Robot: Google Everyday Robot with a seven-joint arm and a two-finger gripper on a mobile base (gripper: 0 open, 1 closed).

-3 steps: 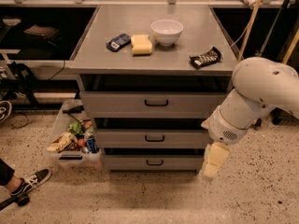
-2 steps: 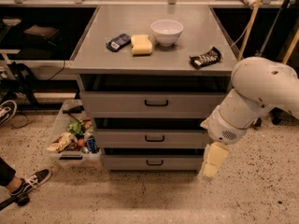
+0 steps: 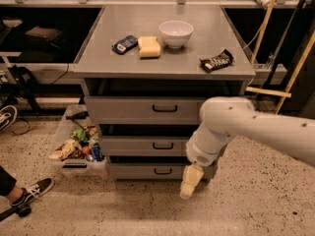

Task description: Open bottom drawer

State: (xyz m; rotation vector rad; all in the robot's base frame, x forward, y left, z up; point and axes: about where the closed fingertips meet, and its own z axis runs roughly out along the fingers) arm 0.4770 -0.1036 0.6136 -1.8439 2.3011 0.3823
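Grey bottom drawer [image 3: 138,171], right end hidden — behind hand [image 3: 189,184]

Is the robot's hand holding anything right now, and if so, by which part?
Nothing is held. The gripper hangs in front of the bottom drawer, to the right of its black handle and not on it.

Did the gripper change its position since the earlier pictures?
Yes. The gripper moved left, toward the handle of the bottom drawer; it is now in front of that drawer's right end.
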